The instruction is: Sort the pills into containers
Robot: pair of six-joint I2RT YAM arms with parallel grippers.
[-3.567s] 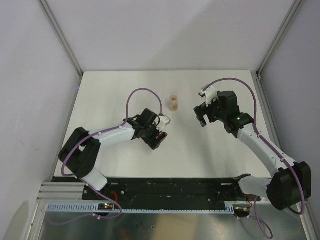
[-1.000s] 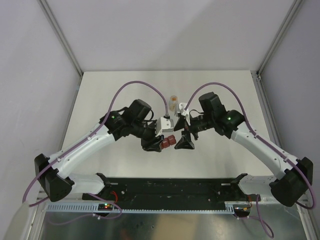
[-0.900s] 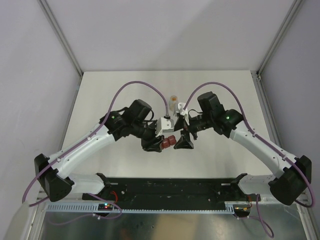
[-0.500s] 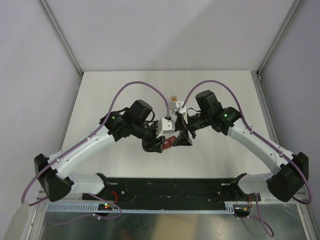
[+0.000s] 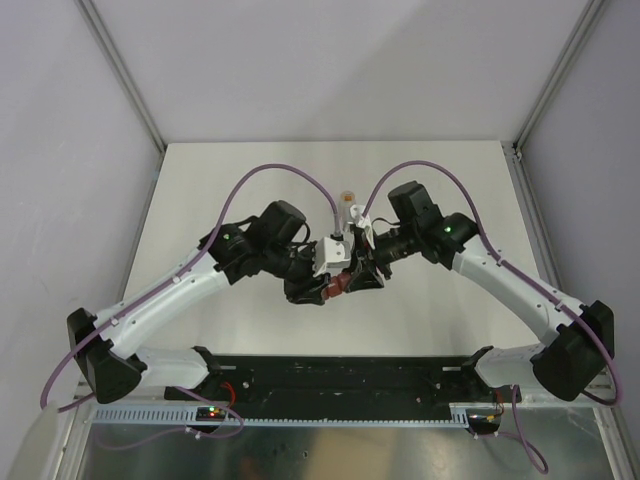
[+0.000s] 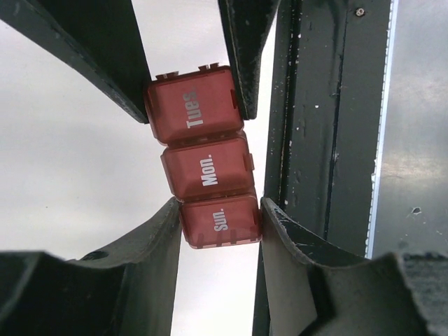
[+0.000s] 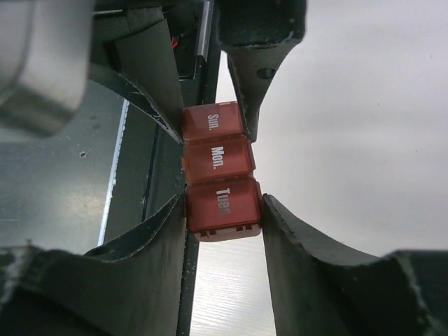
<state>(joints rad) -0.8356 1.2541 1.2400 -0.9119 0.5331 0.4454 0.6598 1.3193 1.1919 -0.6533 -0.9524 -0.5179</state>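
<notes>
The containers (image 5: 338, 283) are one dark red strip of three lidded compartments marked Sun., Mon. and Tues., held in the air between both arms. My left gripper (image 6: 220, 210) is shut on the Sun. end of the strip (image 6: 206, 164). My right gripper (image 7: 222, 204) has its fingers against both sides of the Tues. end of the strip (image 7: 218, 171). All three lids are down. The pills (image 5: 346, 198) show as an orange-tan mass inside a small clear vial (image 5: 346, 203) standing on the table just behind the two grippers.
The white table (image 5: 250, 180) is walled by grey panels and metal posts on three sides. A black mounting rail (image 5: 340, 375) runs along the near edge below the held strip. Purple cables loop above both wrists.
My right gripper has moved left onto the strip's Tues. end and closed its jaws from wide open onto it. The left gripper has closed on the strip and lifted it well above the table.
</notes>
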